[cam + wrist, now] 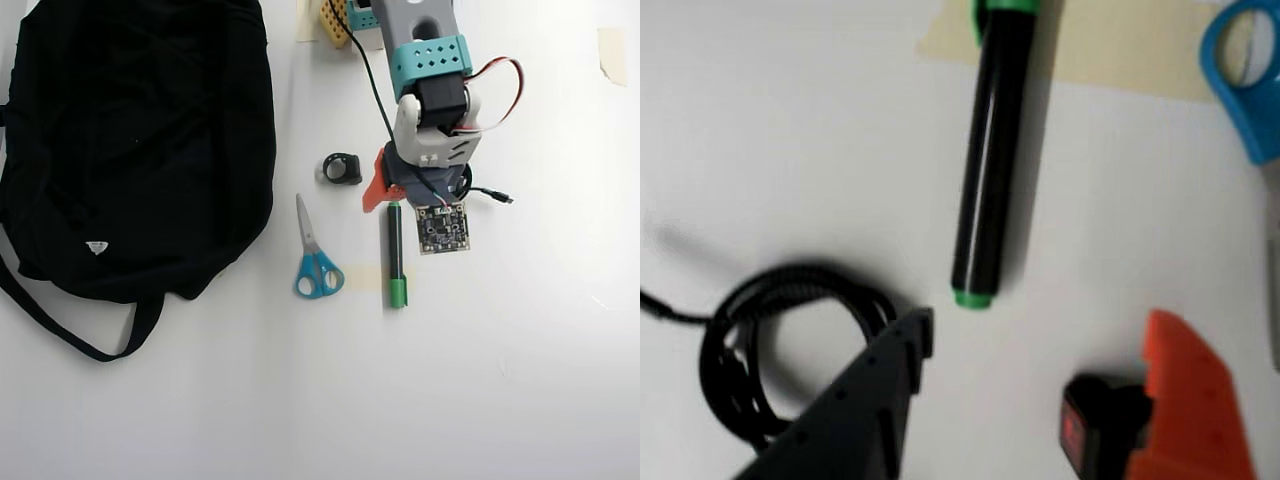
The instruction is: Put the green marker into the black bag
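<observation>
The green marker (396,256) lies ungrasped on the counter (520,380), well apart from the black bag (130,140); the hand (1030,390) hovers open above its end, so everything remains.

White worktop (520,400) with a big black bag (130,140) flopped over the left side in the overhead view, strap trailing toward the bottom edge. To its right sit blue-handled scissors (315,260), a small black ring-shaped object above them, then the green marker (396,255) lying over a strip of tan tape (365,280). A coiled black cable (770,340) sits just beside the marker's small green end in the wrist view.
</observation>
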